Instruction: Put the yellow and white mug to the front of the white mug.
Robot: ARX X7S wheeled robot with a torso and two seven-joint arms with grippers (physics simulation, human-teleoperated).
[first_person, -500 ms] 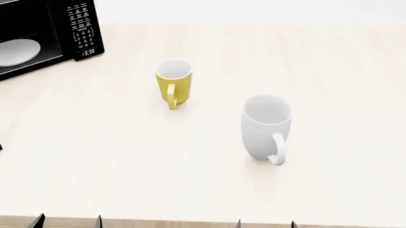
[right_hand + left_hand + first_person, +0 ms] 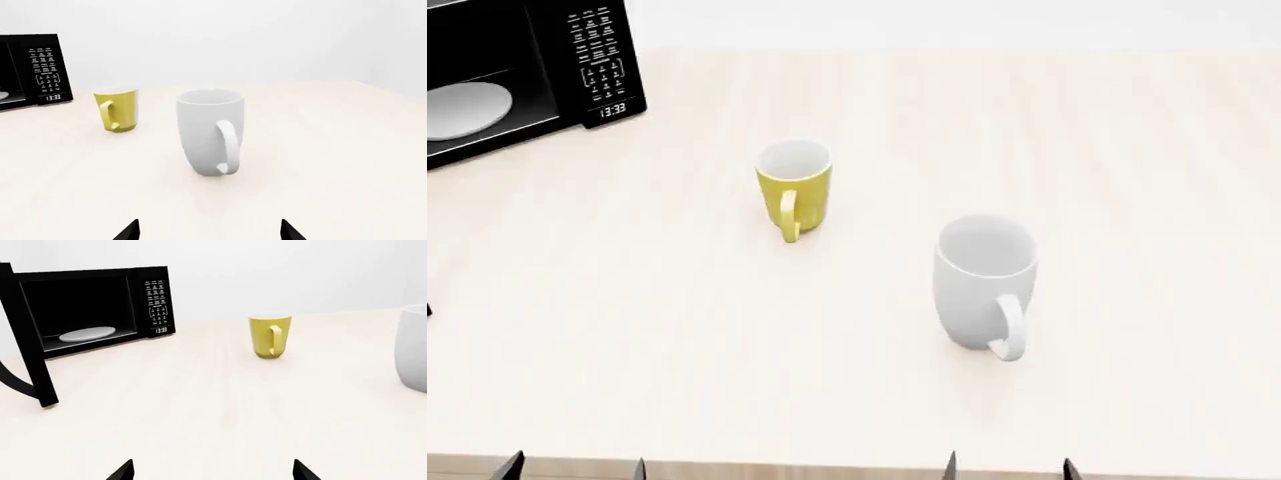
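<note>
The yellow and white mug [image 2: 793, 188] stands upright on the pale table, handle toward me; it also shows in the left wrist view [image 2: 269, 336] and the right wrist view [image 2: 116, 110]. The taller white mug [image 2: 985, 280] stands to its right and nearer, handle toward me, centred in the right wrist view [image 2: 209, 131] and cut off at the edge of the left wrist view [image 2: 413, 349]. My left gripper [image 2: 574, 468] and right gripper [image 2: 1010, 466] sit at the table's near edge, only their tips showing. Both are open and empty, left [image 2: 212, 471] and right [image 2: 209, 231], well short of the mugs.
A black microwave [image 2: 521, 70] with its door open and a white plate [image 2: 461, 108] inside stands at the back left; it also shows in the left wrist view [image 2: 87, 325]. The pale wooden table [image 2: 868, 400] spreads round both mugs.
The head view has shifted slightly: both mugs sit a little lower in the frame, and the right gripper's tips lie a little further right. The mugs themselves have not moved on the table.
</note>
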